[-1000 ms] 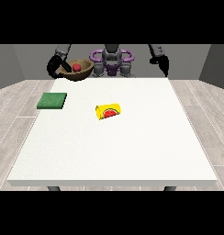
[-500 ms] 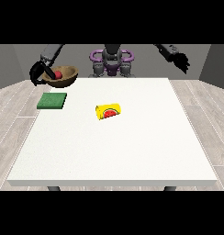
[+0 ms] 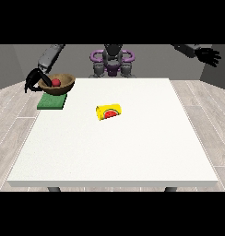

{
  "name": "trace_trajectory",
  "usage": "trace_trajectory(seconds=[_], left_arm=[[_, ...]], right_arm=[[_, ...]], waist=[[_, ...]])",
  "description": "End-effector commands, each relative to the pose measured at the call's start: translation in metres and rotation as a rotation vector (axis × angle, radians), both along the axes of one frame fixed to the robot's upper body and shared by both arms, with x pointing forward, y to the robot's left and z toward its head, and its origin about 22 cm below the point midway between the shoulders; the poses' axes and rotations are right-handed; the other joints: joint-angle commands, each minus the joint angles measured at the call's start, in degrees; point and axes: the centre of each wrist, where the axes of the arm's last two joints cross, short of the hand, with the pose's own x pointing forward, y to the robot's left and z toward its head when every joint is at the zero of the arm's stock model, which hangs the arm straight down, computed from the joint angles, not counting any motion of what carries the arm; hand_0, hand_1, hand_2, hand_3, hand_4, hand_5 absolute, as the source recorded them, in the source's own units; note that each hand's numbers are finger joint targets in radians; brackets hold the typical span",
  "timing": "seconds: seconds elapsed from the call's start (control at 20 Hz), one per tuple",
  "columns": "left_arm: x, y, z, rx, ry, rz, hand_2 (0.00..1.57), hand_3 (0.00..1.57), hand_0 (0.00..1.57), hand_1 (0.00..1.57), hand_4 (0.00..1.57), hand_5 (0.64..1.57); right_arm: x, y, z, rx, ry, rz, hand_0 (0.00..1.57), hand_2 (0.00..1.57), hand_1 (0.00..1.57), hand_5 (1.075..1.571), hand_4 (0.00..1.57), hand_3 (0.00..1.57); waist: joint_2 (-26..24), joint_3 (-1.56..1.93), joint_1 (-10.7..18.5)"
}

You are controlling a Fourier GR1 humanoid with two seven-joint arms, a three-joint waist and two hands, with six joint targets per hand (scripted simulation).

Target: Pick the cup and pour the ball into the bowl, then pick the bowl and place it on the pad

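A brown bowl (image 3: 60, 84) with a red ball (image 3: 55, 82) inside hangs just above the green pad (image 3: 52, 101) at the table's far left edge. The hand at the view's left (image 3: 33, 81) has its fingers curled round the bowl's left rim. A yellow cup (image 3: 109, 111) with a watermelon picture lies on its side near the middle of the white table (image 3: 114, 152). The hand at the view's right (image 3: 208, 55) is raised high beyond the table's right side, its fingers spread, holding nothing.
The robot's torso (image 3: 112, 62) stands behind the far edge of the table. Grey floor surrounds the table on all sides.
The bowl with the ball has come forward and down over the green pad in the hand at the view's left. The other hand has swung further out and up to the right.
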Motion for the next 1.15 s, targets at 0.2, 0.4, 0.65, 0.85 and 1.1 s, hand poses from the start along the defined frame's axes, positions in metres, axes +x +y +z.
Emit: trace_trajectory(seconds=[0.2,0.4,0.65,0.85,1.1], left_arm=[[-0.009,0.029,0.029,0.005,-0.07,-0.01,0.0,0.0,0.0,0.0,1.19,1.557],[-0.004,0.018,0.024,0.02,-0.093,-0.012,0.0,0.0,0.0,0.0,1.17,1.548],[-0.002,0.003,0.008,0.015,-0.019,-0.023,0.0,0.0,0.0,0.0,1.18,1.55],[0.027,-0.066,0.014,-0.002,0.081,-0.18,0.0,0.0,0.0,0.0,0.9,1.559],[0.012,-0.077,-0.056,-0.03,0.267,-0.089,0.0,0.0,0.0,0.0,0.9,1.559]], right_arm=[[-0.007,-0.051,0.043,-0.05,-0.053,-0.191,1.55,1.57,1.55,1.56,0.0,1.04],[-0.003,-0.052,0.037,0.044,-0.018,-0.129,0.61,0.68,0.61,1.52,0.0,1.06],[0.005,-0.041,0.029,0.064,0.027,-0.097,0.0,0.18,0.0,1.392,0.0,0.12],[0.001,-0.043,0.018,0.049,0.144,-0.112,0.0,0.0,0.0,1.359,0.0,0.0],[0.043,0.014,0.043,0.125,0.059,0.095,0.0,0.0,0.0,1.434,0.48,0.0]], waist=[[4.25,0.01,1.45],[5.3,0.02,1.6],[0.89,0.03,1.82],[-7.78,0.18,2.81],[-17.35,-0.09,-1.93]])
